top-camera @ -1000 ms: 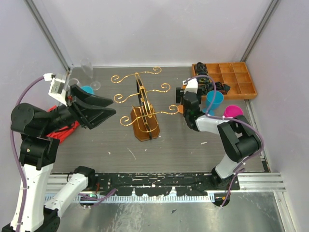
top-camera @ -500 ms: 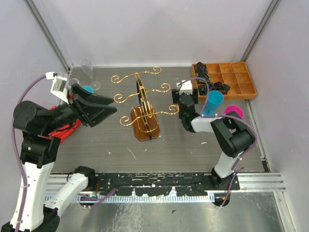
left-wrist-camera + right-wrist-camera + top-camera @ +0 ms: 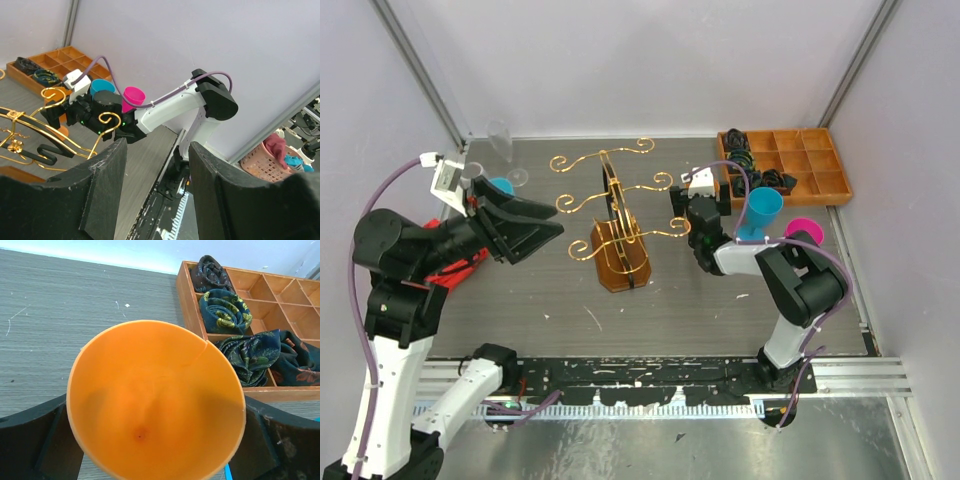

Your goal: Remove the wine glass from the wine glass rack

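The right gripper (image 3: pixel 155 437) has a black finger (image 3: pixel 32 440) on either side of the orange wine glass (image 3: pixel 150 390), seen mouth-on, but whether it is clamping the glass cannot be told. The glass is just beside the right-hand scroll ends of the gold wine glass rack (image 3: pixel 618 255), which stands mid-tabletop (image 3: pixel 540 295); whether it hangs from the rack cannot be told either. Farther right, a blue cup (image 3: pixel 762 208) and a pink cup (image 3: pixel 802 231) stand near the right edge and a wooden tray (image 3: pixel 825 165) holding rolled dark cloths fills the far right corner, while the left gripper (image 3: pixel 157 185) hovers left of the rack, jaws apart and empty.
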{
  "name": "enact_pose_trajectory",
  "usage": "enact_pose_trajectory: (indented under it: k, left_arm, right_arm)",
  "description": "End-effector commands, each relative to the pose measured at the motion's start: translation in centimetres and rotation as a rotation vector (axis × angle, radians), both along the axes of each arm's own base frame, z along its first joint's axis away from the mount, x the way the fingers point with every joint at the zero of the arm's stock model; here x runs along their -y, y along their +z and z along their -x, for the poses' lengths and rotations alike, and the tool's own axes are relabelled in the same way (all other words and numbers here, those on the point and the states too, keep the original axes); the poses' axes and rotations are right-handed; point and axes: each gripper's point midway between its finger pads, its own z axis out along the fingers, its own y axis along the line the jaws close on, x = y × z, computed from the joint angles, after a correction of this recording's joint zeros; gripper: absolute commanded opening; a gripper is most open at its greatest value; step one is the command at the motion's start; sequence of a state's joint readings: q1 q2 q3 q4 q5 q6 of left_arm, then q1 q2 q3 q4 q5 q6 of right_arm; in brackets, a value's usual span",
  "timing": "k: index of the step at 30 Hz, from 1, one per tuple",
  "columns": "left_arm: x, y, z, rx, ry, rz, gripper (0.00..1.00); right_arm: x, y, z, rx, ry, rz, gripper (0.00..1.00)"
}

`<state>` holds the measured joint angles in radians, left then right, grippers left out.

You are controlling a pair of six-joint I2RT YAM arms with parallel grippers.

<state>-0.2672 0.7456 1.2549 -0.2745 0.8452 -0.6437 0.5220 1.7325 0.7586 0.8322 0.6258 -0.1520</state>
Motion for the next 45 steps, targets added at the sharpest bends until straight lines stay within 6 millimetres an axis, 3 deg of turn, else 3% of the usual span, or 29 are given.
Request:
enact_pose_trajectory:
  k: [1,7,35,38,45]
  left_arm:
    - [-0.1,-0.4,0.2,0.005,0.005,-0.008,0.59]
    - [-0.1,-0.6,0.2,0.003,0.009,-0.009,0.59]
    - [-0.3,-2.4,-1.1,-0.064,0.060,0.017,0.59]
    - [-0.3,-2.5,-1.3,-0.074,0.066,0.017,0.59]
    - [-0.4,-2.7,-1.3,-0.088,0.077,0.021,0.59]
  right_arm:
    - [0.4,3.8,0.0,0.088,-0.028,-0.046,1.00]
    - [0.6,5.6,0.6,0.110,-0.026,-0.069,1.00]
    - [1.1,21.4,4.5,0.201,0.085,-0.127,0.99]
    - [1.2,22.3,4.6,0.185,0.077,-0.136,0.98]
    - [1.4,22.3,5.3,0.142,0.077,-0.150,0.98]
